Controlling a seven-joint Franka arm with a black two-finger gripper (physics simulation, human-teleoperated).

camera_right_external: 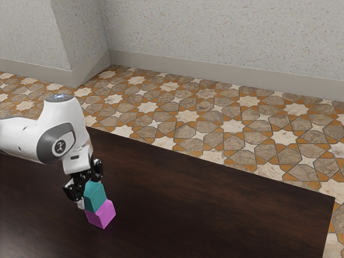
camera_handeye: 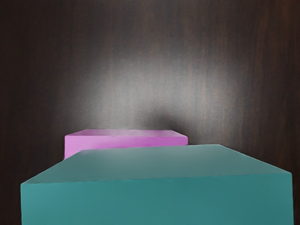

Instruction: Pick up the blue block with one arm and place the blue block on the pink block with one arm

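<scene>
Speckled off-white walls (camera_right_external: 226, 32) with a pale baseboard (camera_right_external: 215, 72) close the room at the back of the exterior view, and one wall juts forward as a corner at the upper left. Below them spreads a tiled floor (camera_right_external: 226, 123) of star and polygon shapes in cream, grey and orange-brown. A dark brown wooden table (camera_right_external: 215, 215) with a fine grain takes up the lower part of that view; its far edge runs on a slant from the left down to a corner at the exterior view's right. The white arm (camera_right_external: 48, 134), with a grey joint cap, comes in from the exterior view's left and bends down over the table near its left side. Under it hangs the black gripper (camera_right_external: 83, 189), close against the blue block (camera_right_external: 94, 196), which looks teal. That block stands on top of the pink block (camera_right_external: 101, 215), set a little toward the exterior view's left of it, and the pink block rests flat on the table. Whether the gripper has hold of the blue block or merely stands around it cannot be told from this angle. In the wrist view the table (camera_handeye: 150, 56) shows as dark wood with a soft pale sheen in its middle. The blue block (camera_handeye: 154, 187) sits large just under the hand, its flat top and one side face showing, and the pink block (camera_handeye: 124, 139) peeks out beyond and below it as a narrow strip.
</scene>
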